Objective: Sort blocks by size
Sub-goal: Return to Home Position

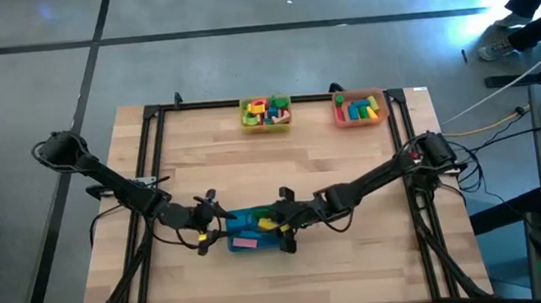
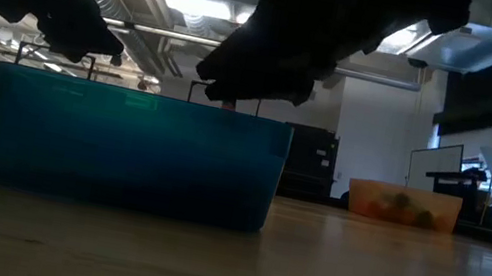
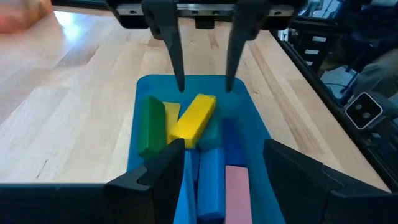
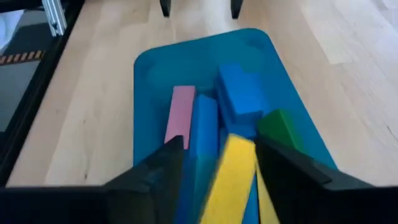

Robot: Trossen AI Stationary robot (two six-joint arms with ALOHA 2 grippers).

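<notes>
A teal tray (image 1: 249, 242) near the table's front holds several long blocks: a green one (image 3: 151, 124), a yellow bar (image 3: 194, 118) lying tilted on the others, blue ones (image 3: 211, 180) and a pink one (image 3: 236, 190). My left gripper (image 1: 214, 225) is open and empty over the tray's left end. My right gripper (image 1: 285, 227) is open over the tray's right end. Its fingers (image 3: 181, 84) stand just above and on either side of the yellow bar's (image 4: 230, 174) end, with a gap showing.
A yellow tray (image 1: 266, 124) and an orange tray (image 1: 361, 120), each holding several small coloured blocks, stand at the table's far edge. Bare wood lies between them and the teal tray. A black frame runs along the table's sides.
</notes>
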